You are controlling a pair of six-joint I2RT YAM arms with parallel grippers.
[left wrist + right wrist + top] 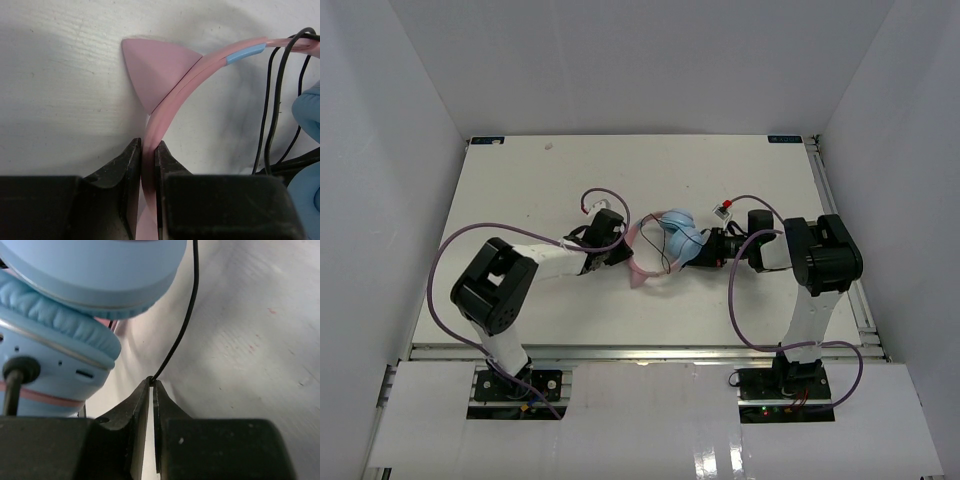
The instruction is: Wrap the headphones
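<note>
– Headphones [670, 248] from above: where do they lie?
– Near the middle of the tabletop [520, 190], well away from every edge, between the two grippers. The blue cups [683, 240] are on the right arm's side and the pink headband [642, 268] is on the left arm's side.
– And the grippers in that view?
– The left gripper [623, 250] meets the headband and the right gripper [708, 248] is at the cups. From up there I cannot tell how the jaws stand.
– Left wrist camera?
– The jaws are clamped on the headband, which comes up between them edge-on and curves off to the right. A pink cat ear [155, 70] juts from the band just past the fingertips, over the tabletop. Strands of thin black cable [272, 100] hang right of the band, and a blue cup shows at the right edge of the view.
– Right wrist camera?
– The jaws are together, pinching the cable at their very tips. The cable runs up past the right side of the upper cup and out of the top of the view. Both cups sit pad to pad at the upper left, and a black plug [17, 371] sits in the lower one.
</note>
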